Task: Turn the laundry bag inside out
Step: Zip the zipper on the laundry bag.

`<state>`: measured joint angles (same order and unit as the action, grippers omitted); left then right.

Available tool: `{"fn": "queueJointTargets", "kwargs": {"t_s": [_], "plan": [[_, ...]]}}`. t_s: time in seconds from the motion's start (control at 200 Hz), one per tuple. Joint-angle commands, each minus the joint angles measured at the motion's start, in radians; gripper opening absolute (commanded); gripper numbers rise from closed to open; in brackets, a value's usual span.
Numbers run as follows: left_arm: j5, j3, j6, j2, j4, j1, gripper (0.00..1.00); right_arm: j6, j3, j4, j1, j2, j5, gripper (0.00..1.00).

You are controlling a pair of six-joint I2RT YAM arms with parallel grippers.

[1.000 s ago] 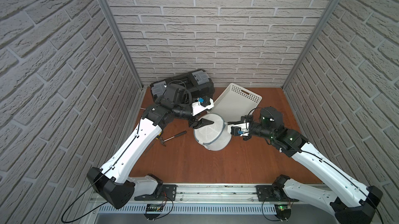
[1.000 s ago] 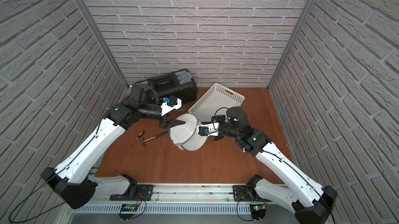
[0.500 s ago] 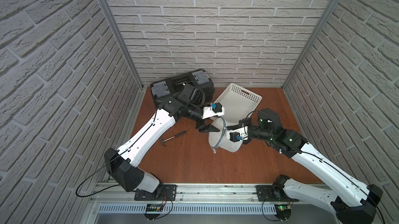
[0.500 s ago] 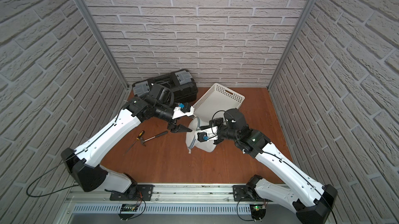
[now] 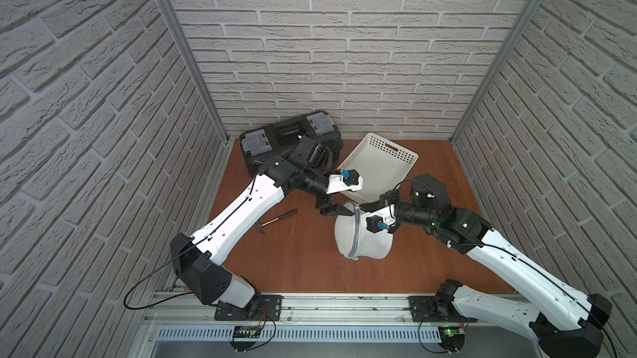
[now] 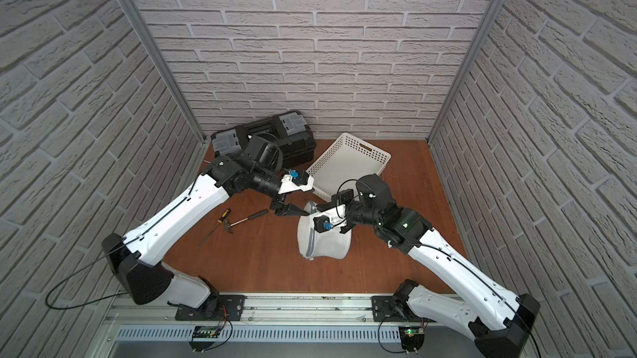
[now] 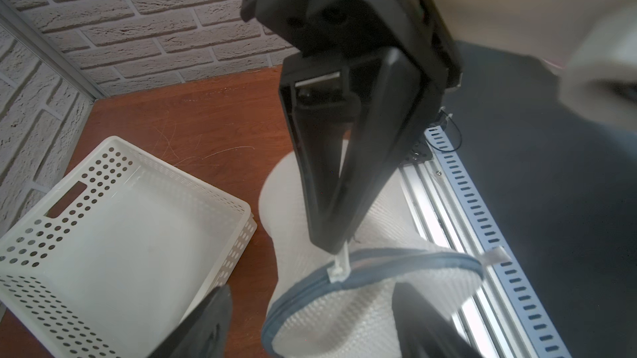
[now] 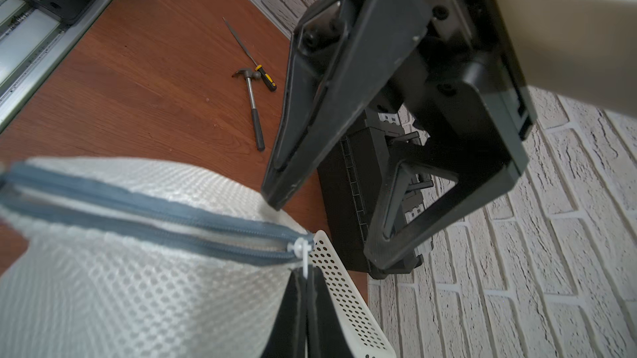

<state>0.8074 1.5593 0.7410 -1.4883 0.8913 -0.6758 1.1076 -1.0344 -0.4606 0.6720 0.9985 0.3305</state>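
The laundry bag, white mesh with a grey zipper rim, hangs above the wooden table. My right gripper is shut on the white zipper pull at the bag's top and holds the rim up. My left gripper is open just left of the bag's top. Its fingers stand wide apart on either side of the rim, with nothing held.
A white perforated basket lies flat behind the bag. A black toolbox fills the back left corner. On the table to the left lie a hammer and a screwdriver. A metal rail borders the front edge.
The bag has shifted right and its round opening has narrowed to a slit. My left gripper followed to the right and opened wider. The right gripper stayed shut on the zipper pull.
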Motion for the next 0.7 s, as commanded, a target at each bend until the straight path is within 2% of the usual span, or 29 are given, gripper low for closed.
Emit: {"fn": "queueJointTargets", "kwargs": {"t_s": [0.0, 0.23, 0.45, 0.695], "plan": [[-0.012, -0.026, 0.018, -0.010, 0.003, -0.023, 0.78, -0.017, -0.024, 0.060, 0.008, -0.024, 0.010, 0.03], [-0.052, -0.060, 0.023, -0.002, -0.045, -0.050, 0.76, -0.035, -0.024, 0.074, 0.009, -0.034, 0.009, 0.03], [-0.064, -0.073, 0.047, 0.014, -0.006, -0.050, 0.59, -0.038, -0.024, 0.080, 0.010, -0.034, 0.004, 0.03], [-0.091, -0.084, 0.047, 0.039, 0.016, -0.047, 0.50, -0.025, -0.020, 0.073, 0.012, -0.032, -0.002, 0.03]]}}
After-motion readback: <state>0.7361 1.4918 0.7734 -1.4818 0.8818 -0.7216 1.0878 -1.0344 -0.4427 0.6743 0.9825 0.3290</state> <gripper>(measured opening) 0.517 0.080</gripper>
